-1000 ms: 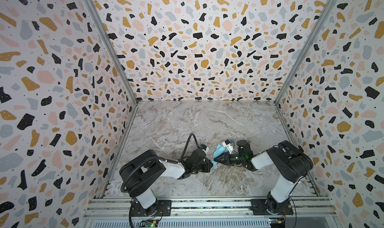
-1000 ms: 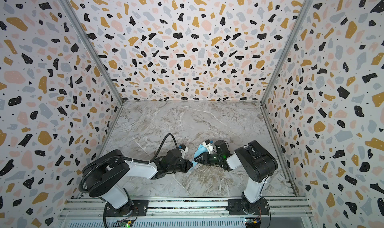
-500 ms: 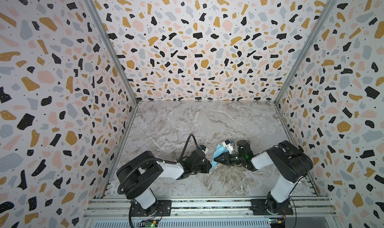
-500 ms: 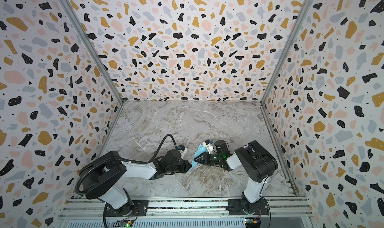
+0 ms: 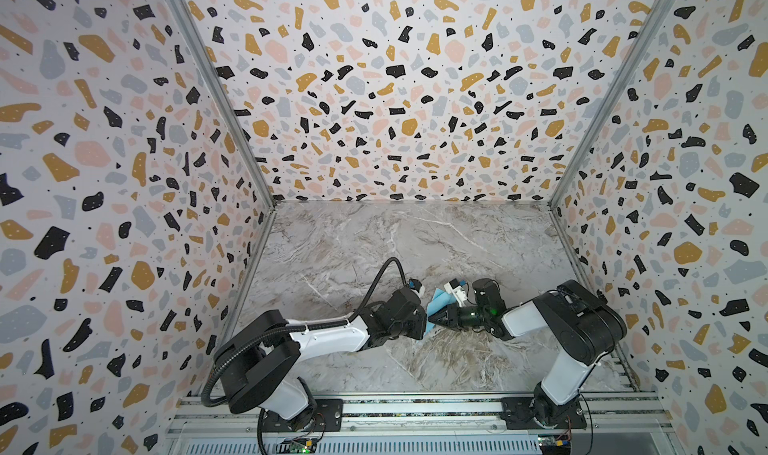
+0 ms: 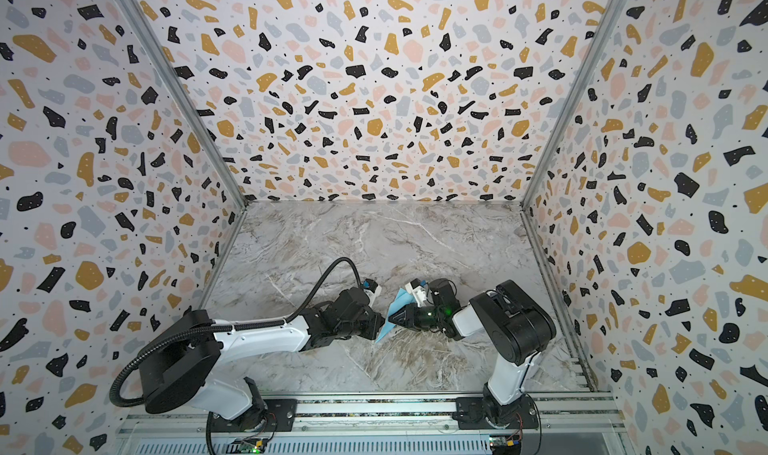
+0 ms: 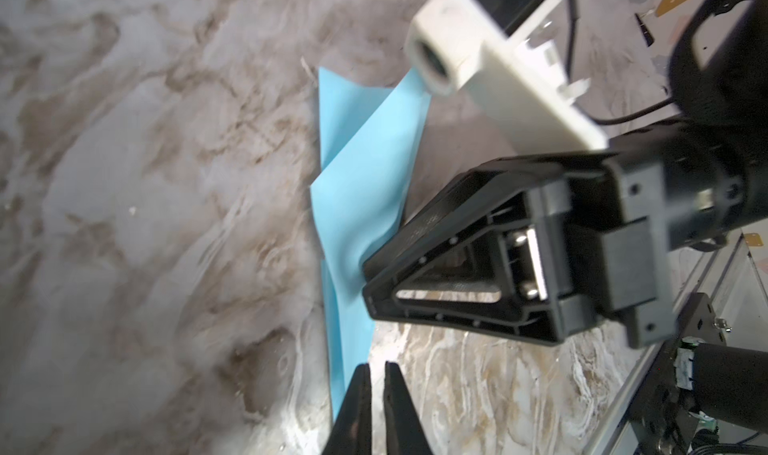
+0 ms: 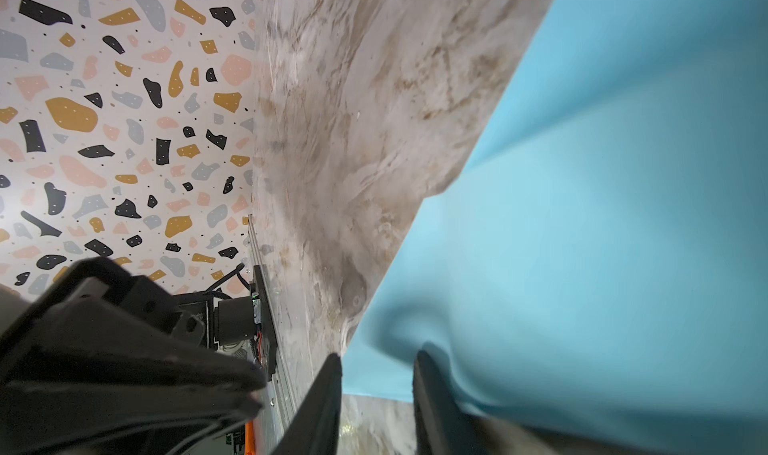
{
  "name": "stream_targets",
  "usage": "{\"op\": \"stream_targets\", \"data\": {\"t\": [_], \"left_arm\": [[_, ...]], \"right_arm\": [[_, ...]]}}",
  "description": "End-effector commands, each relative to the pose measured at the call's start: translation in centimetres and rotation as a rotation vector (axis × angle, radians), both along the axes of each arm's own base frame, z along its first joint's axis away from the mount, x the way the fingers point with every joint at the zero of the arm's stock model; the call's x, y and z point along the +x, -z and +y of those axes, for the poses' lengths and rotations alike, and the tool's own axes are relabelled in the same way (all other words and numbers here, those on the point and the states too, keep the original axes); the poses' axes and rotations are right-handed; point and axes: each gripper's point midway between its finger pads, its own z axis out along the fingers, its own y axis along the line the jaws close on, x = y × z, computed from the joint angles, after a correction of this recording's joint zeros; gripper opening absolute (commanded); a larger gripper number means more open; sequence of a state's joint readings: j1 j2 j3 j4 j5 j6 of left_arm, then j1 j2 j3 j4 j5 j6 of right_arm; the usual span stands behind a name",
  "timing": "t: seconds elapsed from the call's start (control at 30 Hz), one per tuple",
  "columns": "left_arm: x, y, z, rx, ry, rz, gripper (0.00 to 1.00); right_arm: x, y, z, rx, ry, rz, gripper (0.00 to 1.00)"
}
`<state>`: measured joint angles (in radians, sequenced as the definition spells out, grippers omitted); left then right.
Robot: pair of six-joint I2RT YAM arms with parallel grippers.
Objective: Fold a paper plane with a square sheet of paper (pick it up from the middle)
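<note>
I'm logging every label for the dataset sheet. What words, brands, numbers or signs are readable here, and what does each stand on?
No text can be read in any view.
Right gripper: faint raised marks on one finger's side in the left wrist view, too blurred to read.
Blue paper: plain, no print.
Small circuit board at the front edge in a top view: too small to read.

Top views high, looking down, wrist views close, both showing paper
</note>
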<state>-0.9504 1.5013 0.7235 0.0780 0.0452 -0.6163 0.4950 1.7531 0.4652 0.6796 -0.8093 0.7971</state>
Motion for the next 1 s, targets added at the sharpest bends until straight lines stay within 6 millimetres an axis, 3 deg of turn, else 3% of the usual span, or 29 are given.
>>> {"op": "stream_targets", "data": {"t": [0.0,0.4,0.57,0.97], "left_arm": [[0.4,0.3,-0.6,0.042,0.027,-0.029,0.07],[-0.3,4.0,-1.2,0.126,0.063,0.048,0.02],[-0.9,5.3,-0.6,0.173,0.06,0.074,0.01],[-2.1,6.3,0.9,0.255,0.073,0.092,0.01]], "right_arm": [[0.0,3.1,-2.1,-0.144,0.08,0.077,0.29],[-0.1,3.7,-2.4,-0.186,0.087,0.106,0.24],[-0.2,4.0,-2.5,-0.198,0.086,0.115,0.24],[-0.2,4.5,-2.8,-0.226,0.092,0.126,0.24]]}}
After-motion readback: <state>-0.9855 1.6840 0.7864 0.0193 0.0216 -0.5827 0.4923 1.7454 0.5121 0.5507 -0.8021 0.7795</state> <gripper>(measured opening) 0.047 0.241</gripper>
